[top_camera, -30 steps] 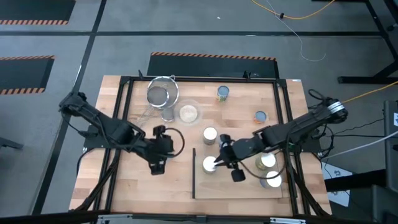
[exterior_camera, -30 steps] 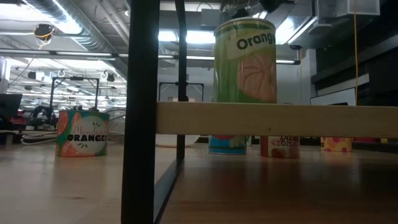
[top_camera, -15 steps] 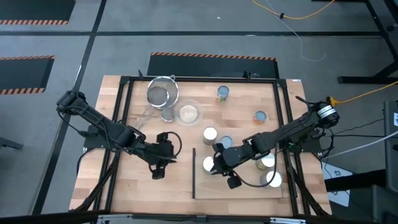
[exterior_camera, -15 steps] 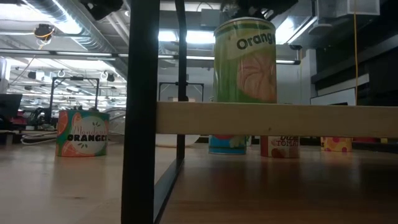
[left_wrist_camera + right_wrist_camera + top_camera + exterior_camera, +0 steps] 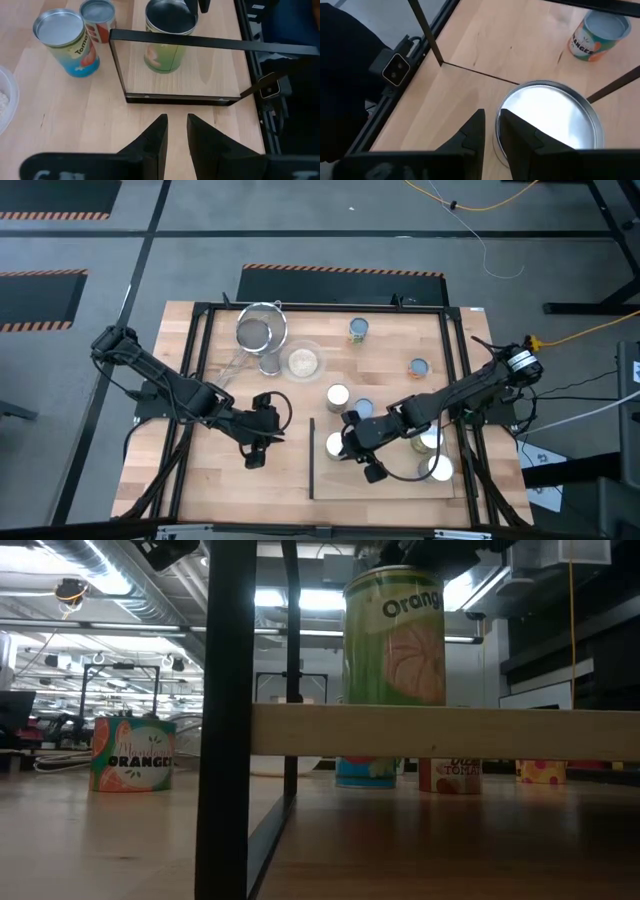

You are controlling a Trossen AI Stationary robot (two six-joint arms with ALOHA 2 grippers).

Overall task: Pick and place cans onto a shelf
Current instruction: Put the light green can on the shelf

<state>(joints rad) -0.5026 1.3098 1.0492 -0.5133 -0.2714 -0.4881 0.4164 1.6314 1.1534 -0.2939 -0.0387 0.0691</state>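
Observation:
The shelf is a light-wood panel with a dark upright edge, at the table's near right. A can with a green orange-fruit label stands upright on the shelf's left part. Two more cans stand on its right part. Several cans stand on the tabletop beyond it. My right gripper is slightly open just above the green can's shiny top, at its rim. My left gripper is slightly open, left of the shelf, touching nothing. My right gripper stands with slightly open fingers over the rim of the green can's top, slanting down from the table's right. I cannot tell whether it touches the can. The can stands upright on the shelf board.
A metal mesh strainer and a glass bowl of grains stand at the far left of the table. An orange-labelled can stands on the tabletop. A black frame runs around the table.
My right gripper has moved a little toward the near edge, over the green can, which stays upright on the shelf. My left gripper has shifted slightly toward the near edge.

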